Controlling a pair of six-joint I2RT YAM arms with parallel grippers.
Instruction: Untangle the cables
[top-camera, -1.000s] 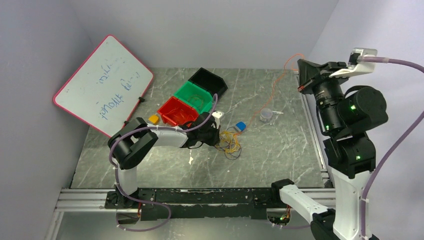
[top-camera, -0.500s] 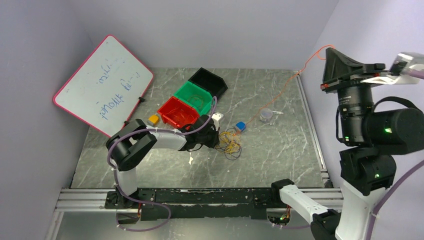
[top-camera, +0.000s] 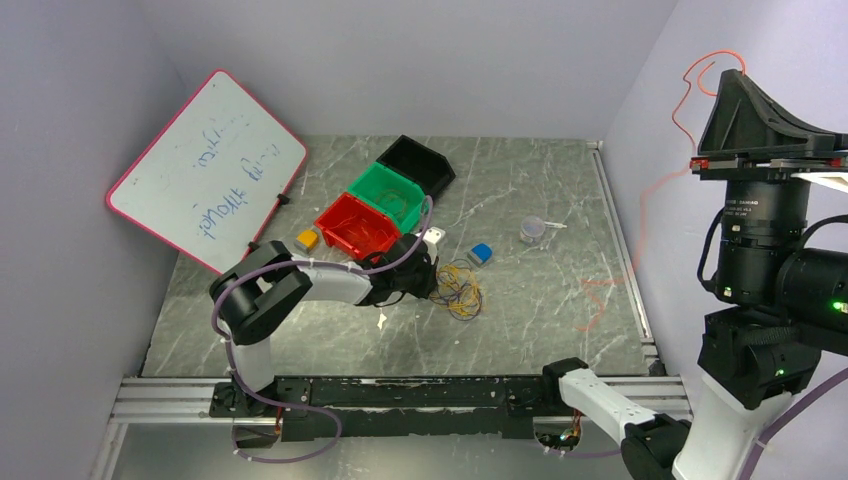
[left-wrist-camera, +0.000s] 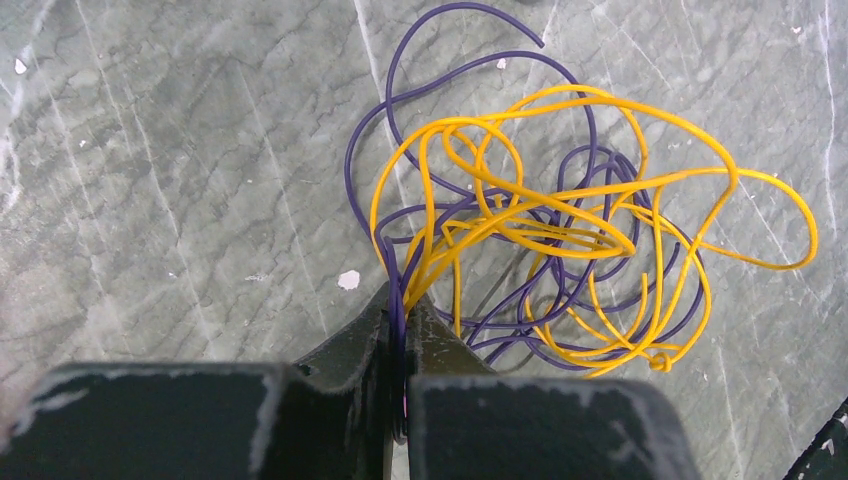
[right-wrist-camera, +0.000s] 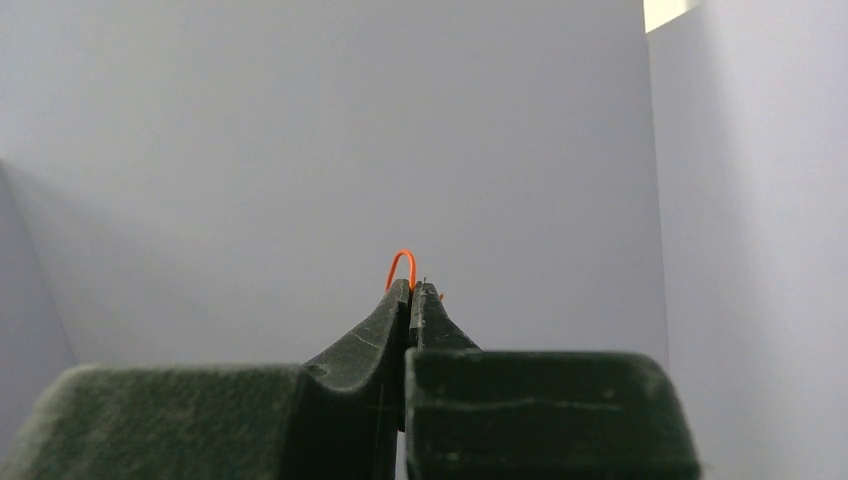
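Observation:
The cables lie as a tangled clump (top-camera: 458, 292) at the table's middle: a yellow cable (left-wrist-camera: 560, 215) wound through a dark purple cable (left-wrist-camera: 349, 170). My left gripper (left-wrist-camera: 405, 300) is shut on purple and yellow strands at the clump's left edge (top-camera: 432, 284). My right gripper (right-wrist-camera: 411, 288) is raised high at the right (top-camera: 735, 75), facing the wall. It is shut on an orange cable (right-wrist-camera: 400, 254). That orange cable (top-camera: 648, 195) hangs down from it, and its tail rests on the table near the right edge, apart from the clump.
Red (top-camera: 355, 222), green (top-camera: 390, 192) and black (top-camera: 418, 160) bins stand in a row behind the left gripper. A whiteboard (top-camera: 210, 165) leans at the left. An orange block (top-camera: 307, 239), blue block (top-camera: 481, 253) and small clear cup (top-camera: 533, 229) lie nearby.
My right arm rose up and to the right with the orange cable, drawing it away from the clump and the cup. The left gripper stayed shut on the clump.

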